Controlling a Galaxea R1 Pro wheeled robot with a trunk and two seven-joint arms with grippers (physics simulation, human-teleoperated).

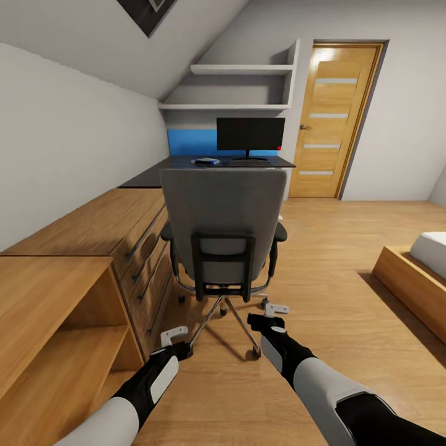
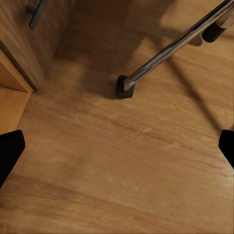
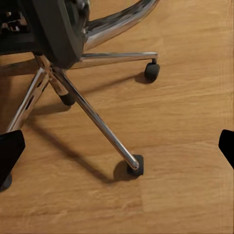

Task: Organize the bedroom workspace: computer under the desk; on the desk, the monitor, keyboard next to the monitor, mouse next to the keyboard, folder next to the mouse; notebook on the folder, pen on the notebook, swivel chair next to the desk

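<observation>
The grey swivel chair (image 1: 223,214) stands with its back to me, right in front of the black desk (image 1: 152,178). On the desk stands the black monitor (image 1: 250,134), with a small blue-and-white item (image 1: 206,161) to its left that I cannot identify. The chair's backrest hides the seat and the folder. Both arms hang low behind the chair. My left gripper (image 1: 175,337) (image 2: 117,148) is open over the floor near a chair caster (image 2: 124,87). My right gripper (image 1: 267,313) (image 3: 117,146) is open above the chrome star base (image 3: 92,112).
Light wooden low cabinets (image 1: 80,229) with an open shelf (image 1: 62,334) line the left wall. A wooden door (image 1: 334,118) is at the back right, and a bed corner (image 1: 421,266) at the right. Bare floor (image 1: 334,248) lies between chair and bed.
</observation>
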